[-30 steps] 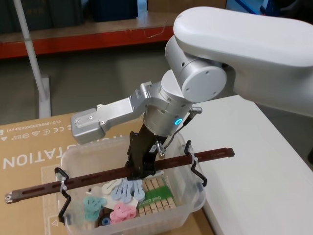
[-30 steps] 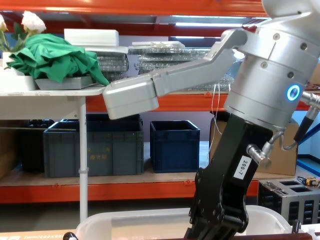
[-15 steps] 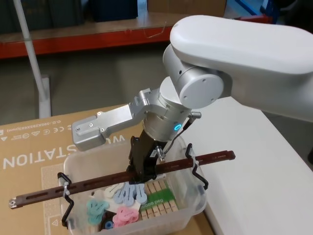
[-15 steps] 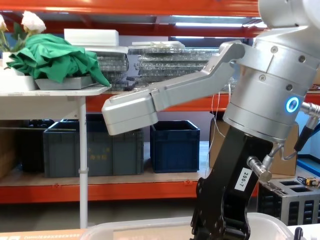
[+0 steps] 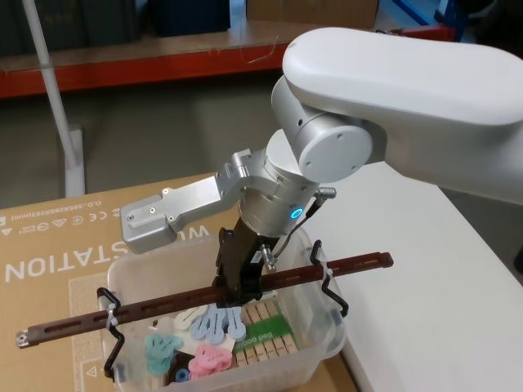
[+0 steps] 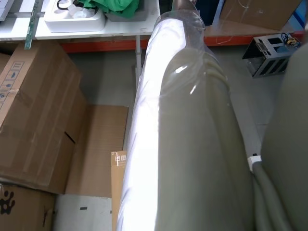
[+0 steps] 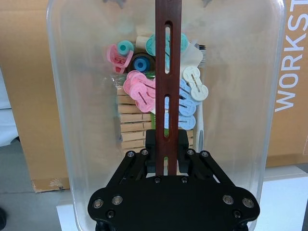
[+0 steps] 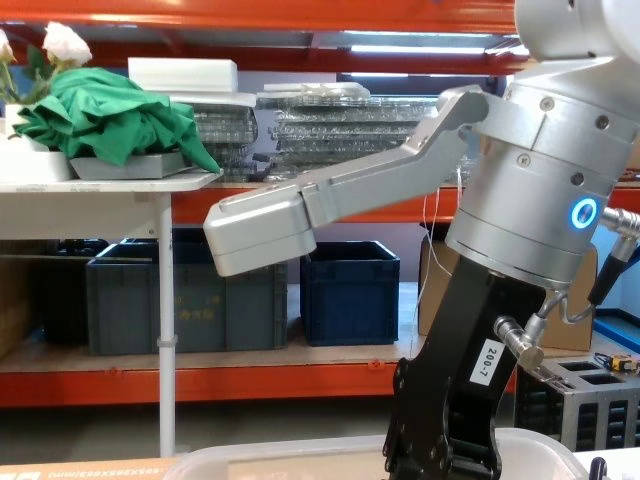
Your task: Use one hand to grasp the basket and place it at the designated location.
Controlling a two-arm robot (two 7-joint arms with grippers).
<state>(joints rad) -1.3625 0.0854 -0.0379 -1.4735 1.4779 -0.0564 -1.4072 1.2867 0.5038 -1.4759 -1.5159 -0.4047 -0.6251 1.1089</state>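
We see the right gripper (image 5: 238,291) clamped mid-span on the rod handle (image 5: 163,306) of the basket (image 5: 306,359), which sits on cardboard (image 5: 49,237) at 6 o'clock. We judge it light and thin-walled, so a centred hold should limit tilting

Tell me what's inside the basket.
Inside the basket: pink, teal, pale-blue and white plastic pegs and a row of wooden clothespins. The rod handle and right gripper cover whatever lies beneath them.
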